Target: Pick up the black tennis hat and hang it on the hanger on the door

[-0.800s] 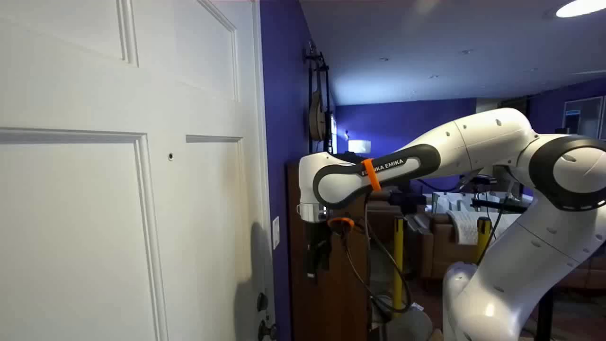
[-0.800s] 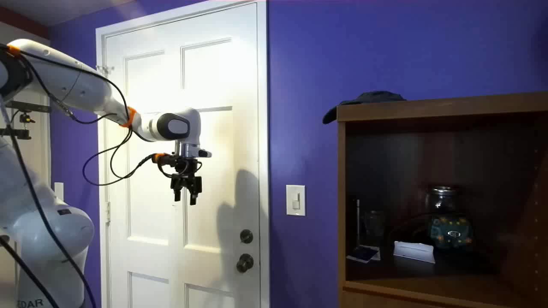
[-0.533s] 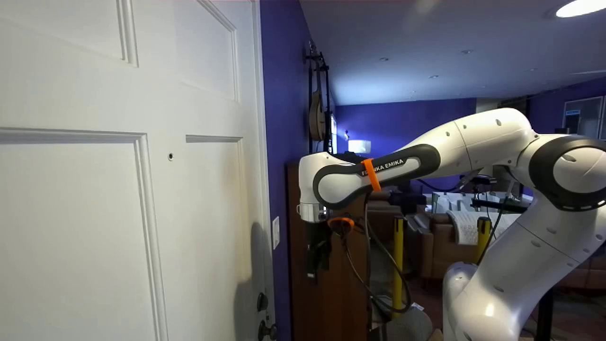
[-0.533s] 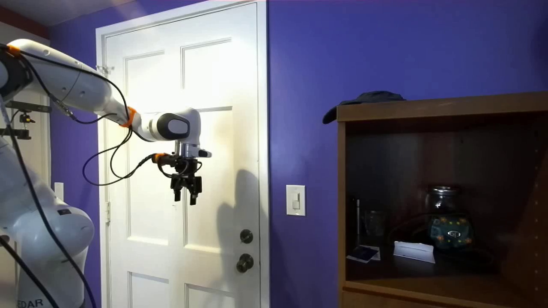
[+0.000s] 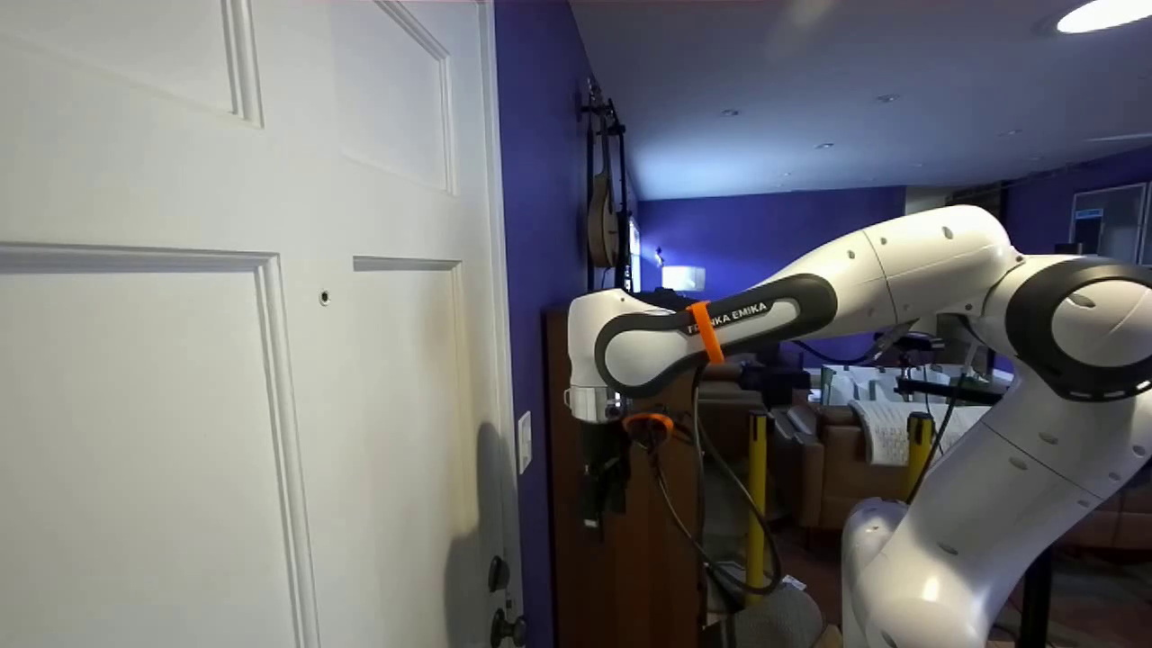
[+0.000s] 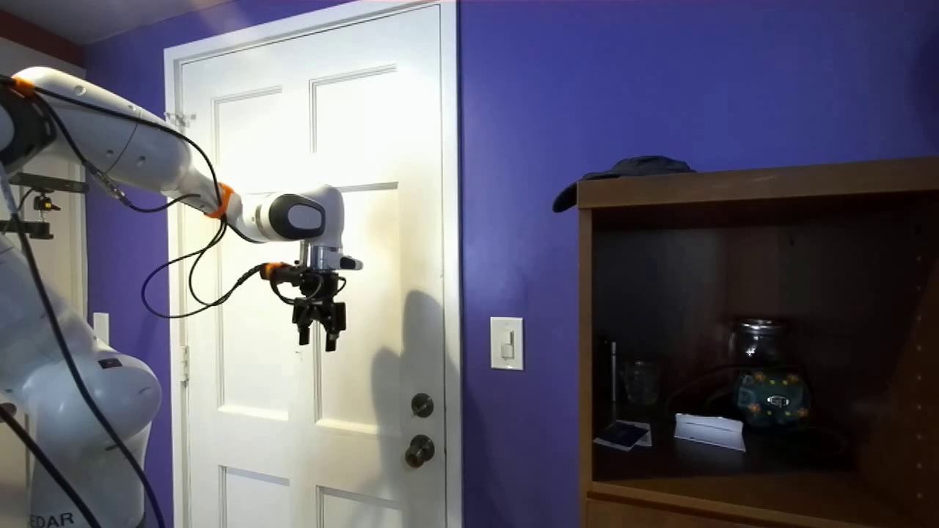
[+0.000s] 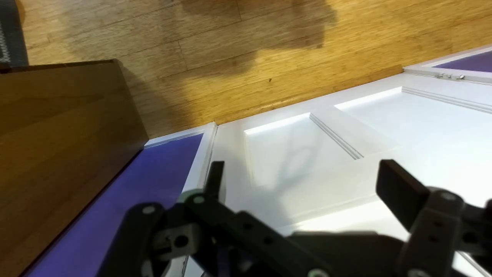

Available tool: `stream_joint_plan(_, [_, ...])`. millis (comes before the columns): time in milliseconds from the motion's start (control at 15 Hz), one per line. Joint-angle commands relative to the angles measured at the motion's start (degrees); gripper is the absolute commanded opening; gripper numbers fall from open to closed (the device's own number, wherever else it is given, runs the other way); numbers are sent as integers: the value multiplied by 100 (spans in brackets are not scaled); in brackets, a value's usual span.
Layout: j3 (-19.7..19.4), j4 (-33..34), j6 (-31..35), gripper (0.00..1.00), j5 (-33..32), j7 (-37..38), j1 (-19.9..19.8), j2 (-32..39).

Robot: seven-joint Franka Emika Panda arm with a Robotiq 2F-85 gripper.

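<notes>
Black fingers gape wide, empty, lower than the black fabric hat atop the brown wooden cabinet. White arm bends wrist-down.

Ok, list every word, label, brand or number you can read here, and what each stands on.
"NKA EMIKA" on the arm's dark trim; letters before it are partly hidden by the orange strap.
"EDAR" on the arm's lower white casing.
Too small or blurred: the dark label above that, the flat items in the cabinet, and the marks on the dark item in the wrist view.
</notes>
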Motion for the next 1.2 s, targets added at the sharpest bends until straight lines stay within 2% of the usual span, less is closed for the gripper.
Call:
stream_joint_plan(0, [-6,11,-13,100,-4,2,6,3])
stream_joint_plan(400, [-44,-16,-73,100,-68,166,-135,-31])
stream_joint_plan(800, [-244,-61,18,100,-270,427,-638,-321])
stream_joint_plan(1133, [-363,398,236,100,-1478,365,-1272,-590])
